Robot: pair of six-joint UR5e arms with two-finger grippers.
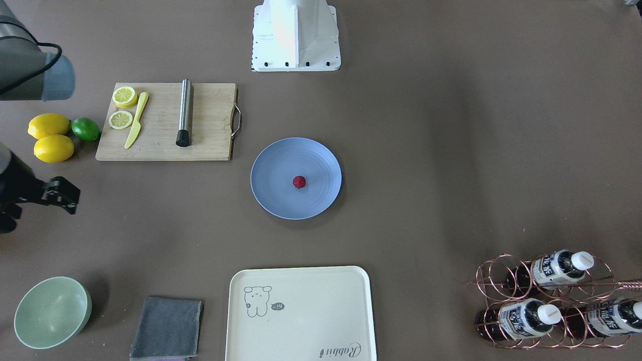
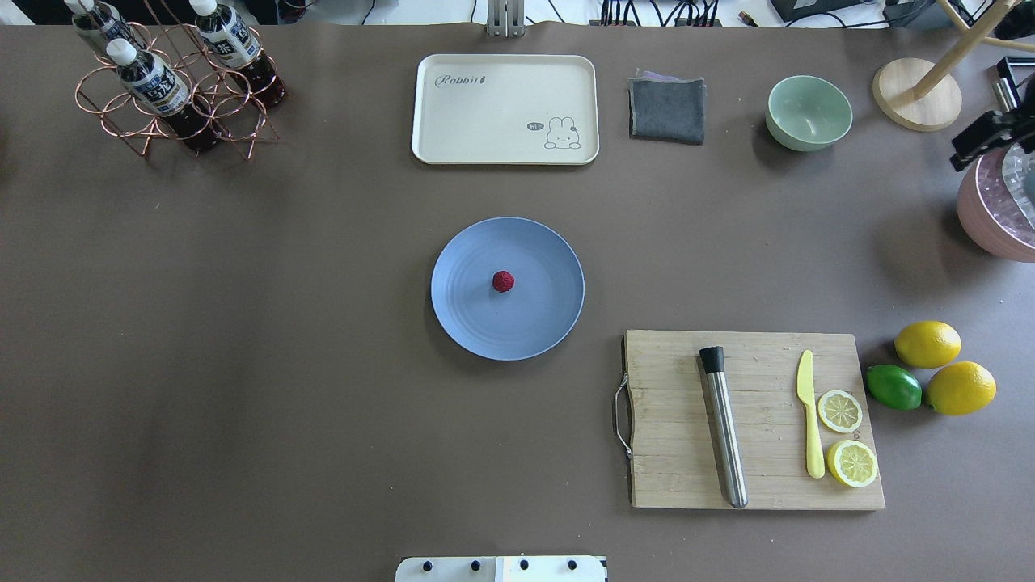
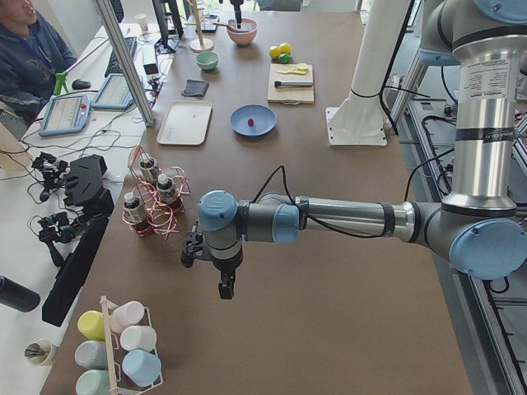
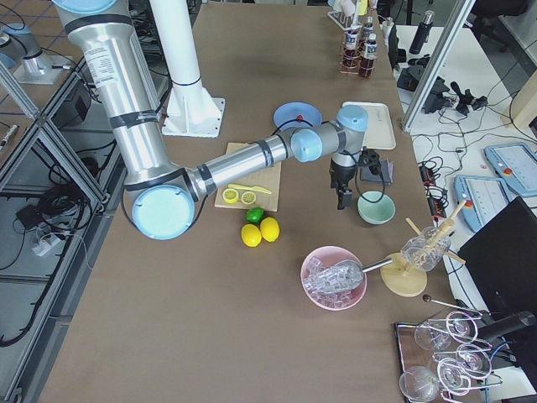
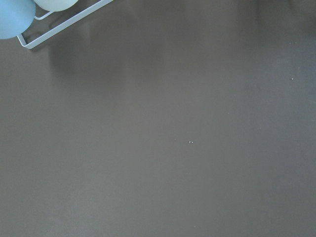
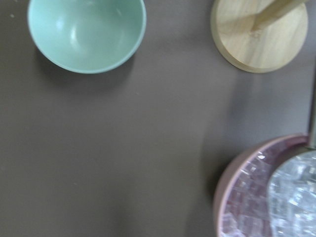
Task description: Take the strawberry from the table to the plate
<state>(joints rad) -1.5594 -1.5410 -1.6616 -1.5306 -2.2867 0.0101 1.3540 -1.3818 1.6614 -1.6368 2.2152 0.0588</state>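
The strawberry, small and dark red, lies at the middle of the pale-blue plate, which sits mid-table. No gripper touches either. My right gripper hangs far off at the table's end between the green bowl and the pink ice bowl. It points down, and whether its jaws stand apart cannot be made out. My left gripper shows only in the exterior left view, over bare table at the other end, and I cannot tell its state.
A cutting board holds a steel muddler, a yellow knife and lemon slices, with two lemons and a lime beside it. A cream tray, grey cloth, green bowl, pink ice bowl and bottle rack stand along the far side.
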